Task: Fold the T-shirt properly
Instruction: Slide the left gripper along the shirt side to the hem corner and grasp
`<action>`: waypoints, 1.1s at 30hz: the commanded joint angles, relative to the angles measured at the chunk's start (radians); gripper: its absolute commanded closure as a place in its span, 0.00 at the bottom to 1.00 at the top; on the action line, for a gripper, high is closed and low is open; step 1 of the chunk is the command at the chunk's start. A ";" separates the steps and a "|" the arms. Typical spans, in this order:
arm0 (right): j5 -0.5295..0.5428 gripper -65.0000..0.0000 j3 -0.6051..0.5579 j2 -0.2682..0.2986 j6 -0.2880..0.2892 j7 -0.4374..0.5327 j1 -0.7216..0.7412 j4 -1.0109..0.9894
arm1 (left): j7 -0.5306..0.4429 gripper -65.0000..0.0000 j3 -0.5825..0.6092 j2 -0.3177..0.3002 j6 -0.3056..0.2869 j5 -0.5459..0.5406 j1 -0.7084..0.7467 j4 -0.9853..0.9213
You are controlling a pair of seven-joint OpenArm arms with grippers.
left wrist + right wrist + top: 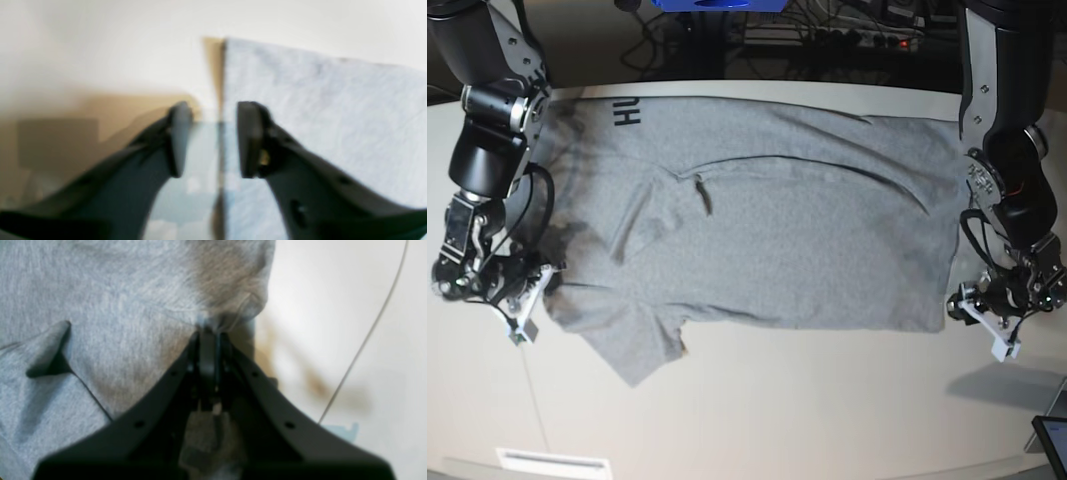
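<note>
Cables (pixel 827 30) tangle along the far edge of the pale desk (pixel 807 420), a thin wire (pixel 367 333) trails across it by the right arm, and a dark corner of a tablet (pixel 1052 435) pokes in at the near edge, none of them lying on the one T-shirt (pixel 777 240), which is spread flat across the middle with black lettering showing at a far corner. Two arms flank it, one at each end. The left gripper (pixel 213 140) stands with its jaws parted astride the shirt's straight edge and nothing pinched between them, while the right gripper (pixel 208 340) has its jaws closed on a bunched fold of the grey cloth at the shirt's rim.
</note>
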 commanded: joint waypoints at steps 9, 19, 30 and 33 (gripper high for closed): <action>-0.013 1.00 -0.003 0.009 0.002 -0.014 0.018 0.013 | -0.026 0.12 -0.077 -0.026 -0.006 -0.015 -0.027 0.017; -0.013 1.00 -0.003 0.009 0.002 -0.014 0.016 0.013 | -0.075 0.19 -0.086 0.036 -0.006 -0.014 -0.029 0.011; -0.013 1.00 -0.003 0.009 0.002 -0.014 0.016 0.013 | -0.138 0.19 -0.092 0.049 0.072 -0.015 -0.030 -0.115; -0.013 1.00 -0.003 0.009 0.002 -0.014 0.016 0.013 | -0.156 0.19 -0.092 0.049 0.082 -0.015 -0.026 -0.125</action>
